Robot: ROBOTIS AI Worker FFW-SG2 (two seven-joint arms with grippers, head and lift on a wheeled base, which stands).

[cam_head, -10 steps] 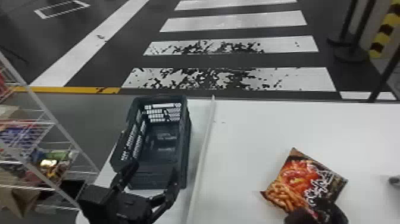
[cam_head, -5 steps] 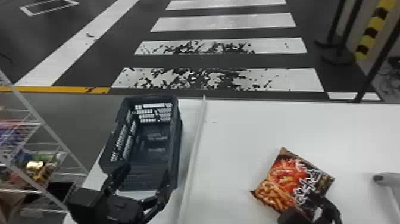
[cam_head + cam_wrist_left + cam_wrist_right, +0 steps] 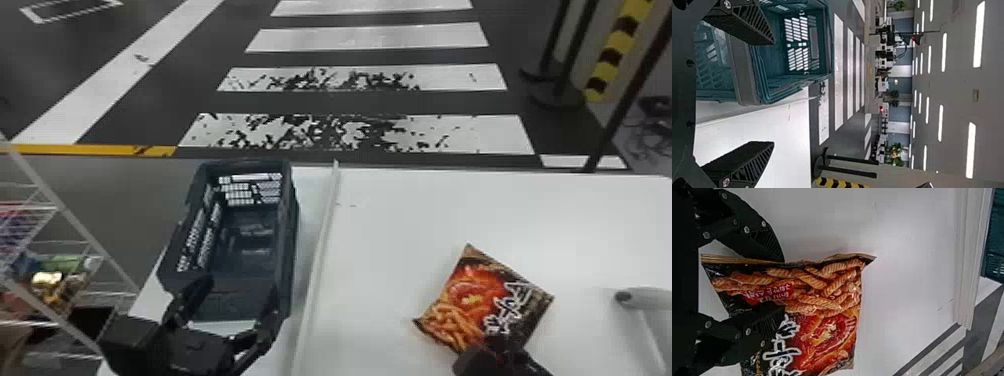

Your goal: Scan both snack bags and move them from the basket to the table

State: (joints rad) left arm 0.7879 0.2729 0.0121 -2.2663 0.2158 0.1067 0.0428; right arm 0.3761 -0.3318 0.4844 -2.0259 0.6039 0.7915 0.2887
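An orange, red and black snack bag (image 3: 480, 300) lies on the white table at the right. At its near edge is my right gripper (image 3: 500, 345). In the right wrist view the right gripper (image 3: 781, 284) is half closed and closing, one finger along an edge of the snack bag (image 3: 828, 290), the other over its printed front. My left gripper (image 3: 232, 305) stands open over the near end of the dark basket (image 3: 292, 240). In the left wrist view the left gripper (image 3: 773, 94) has its fingers wide apart, nothing between them, close to the basket (image 3: 744, 74).
A pale raised strip (image 3: 317, 270) divides the basket's side from the white table surface (image 3: 390, 225). A grey handheld device (image 3: 642, 298) is at the right edge. A wire rack (image 3: 55, 220) with packages stands at the left.
The head view has shifted slightly, moving the whole scene left. My right gripper has shifted a little left relative to the bag. The left gripper remains open at the basket's near end.
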